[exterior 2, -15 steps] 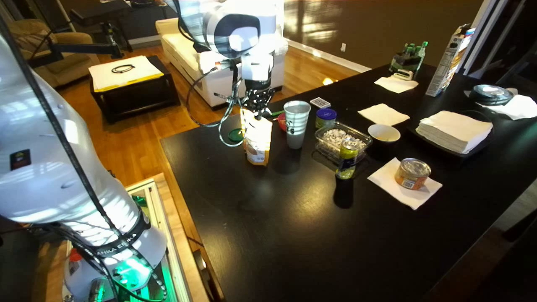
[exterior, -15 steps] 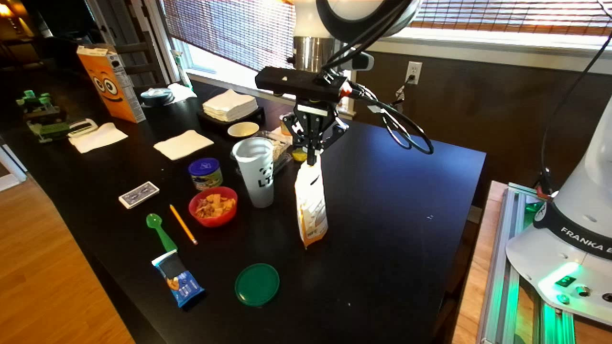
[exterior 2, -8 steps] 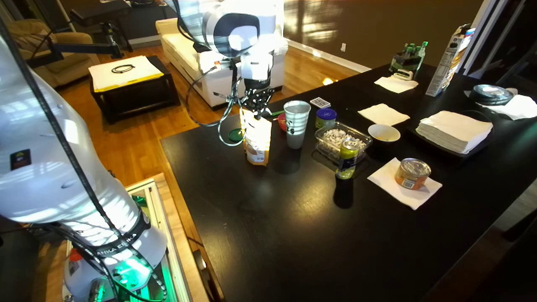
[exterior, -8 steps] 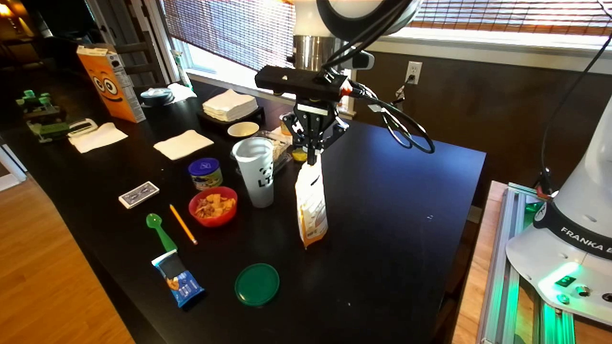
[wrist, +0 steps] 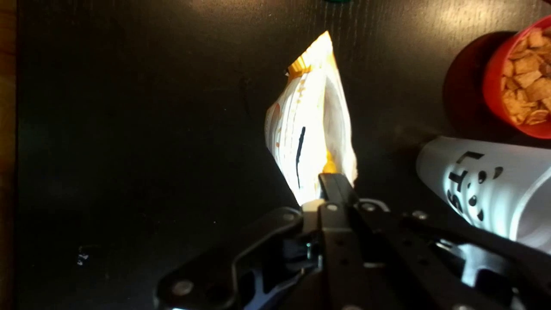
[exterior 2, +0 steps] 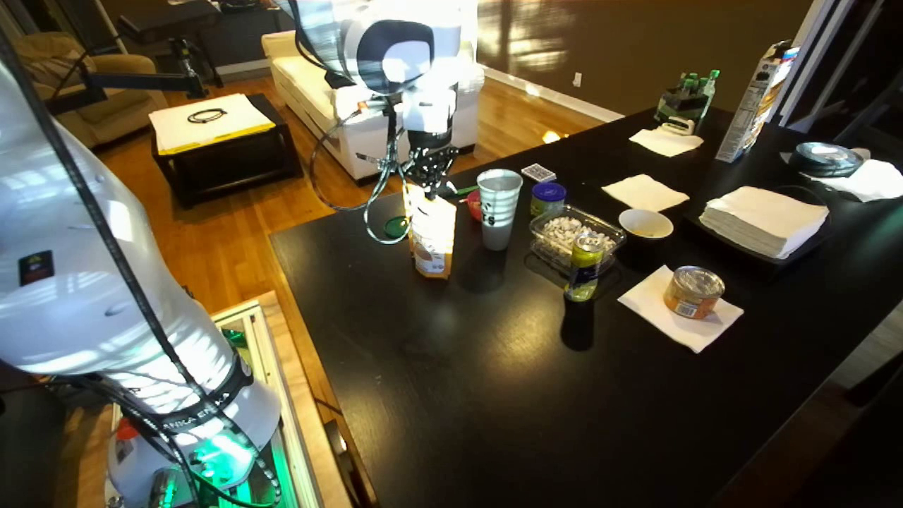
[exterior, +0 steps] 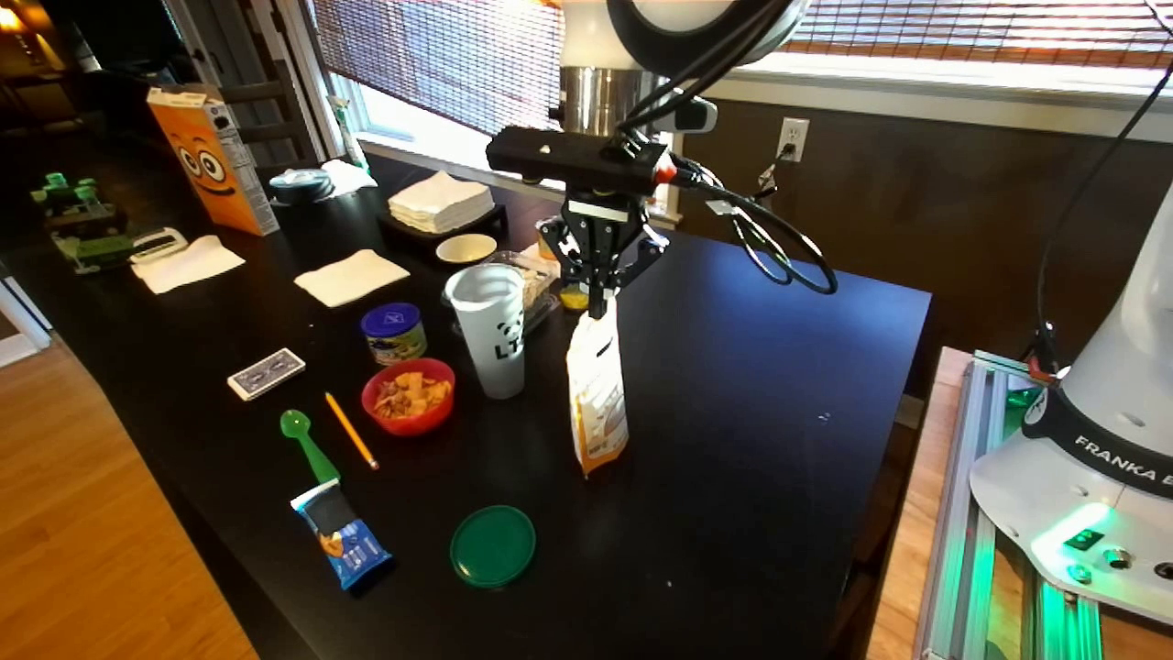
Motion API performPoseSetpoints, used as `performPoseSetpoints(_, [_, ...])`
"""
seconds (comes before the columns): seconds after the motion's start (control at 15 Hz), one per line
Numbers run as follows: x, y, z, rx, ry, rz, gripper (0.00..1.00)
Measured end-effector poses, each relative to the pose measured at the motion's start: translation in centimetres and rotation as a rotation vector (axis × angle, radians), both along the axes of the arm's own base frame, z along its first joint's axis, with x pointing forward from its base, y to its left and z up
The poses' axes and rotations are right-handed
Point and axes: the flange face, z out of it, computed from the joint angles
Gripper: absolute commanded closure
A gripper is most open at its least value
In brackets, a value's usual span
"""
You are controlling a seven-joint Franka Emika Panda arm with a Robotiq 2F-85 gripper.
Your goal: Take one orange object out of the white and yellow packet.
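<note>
The white and yellow packet (exterior: 597, 390) stands upright on the table in both exterior views (exterior 2: 432, 236). The wrist view shows its open top from above (wrist: 297, 112). My gripper (exterior: 598, 310) points down at the packet's mouth. In the wrist view its fingers are together (wrist: 335, 177), with the tips just inside the opening. A small orange object (wrist: 329, 165) shows inside the packet directly beyond the fingertips, against the inner wall. Whether the fingers touch it is hard to tell. No piece is visible between the fingers. The deeper inside is hidden.
The lettered cup (exterior: 490, 330) stands close beside the packet, with the red bowl (exterior: 409, 397) of tan pieces beyond it. A green lid (exterior: 493, 546) lies in front. A clear tray (exterior 2: 575, 238) and a yellow can (exterior 2: 584, 268) stand behind the cup.
The arm has shifted very slightly at the packet's mouth. The packet stands nearly still and the fingers look the same.
</note>
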Motion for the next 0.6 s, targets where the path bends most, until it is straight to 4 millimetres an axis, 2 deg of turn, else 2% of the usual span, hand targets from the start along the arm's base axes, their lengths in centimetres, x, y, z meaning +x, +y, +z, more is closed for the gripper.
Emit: performPoseSetpoints(0.6, [-0.34,0.46,-0.36,-0.005,0.024,0.024,1.00])
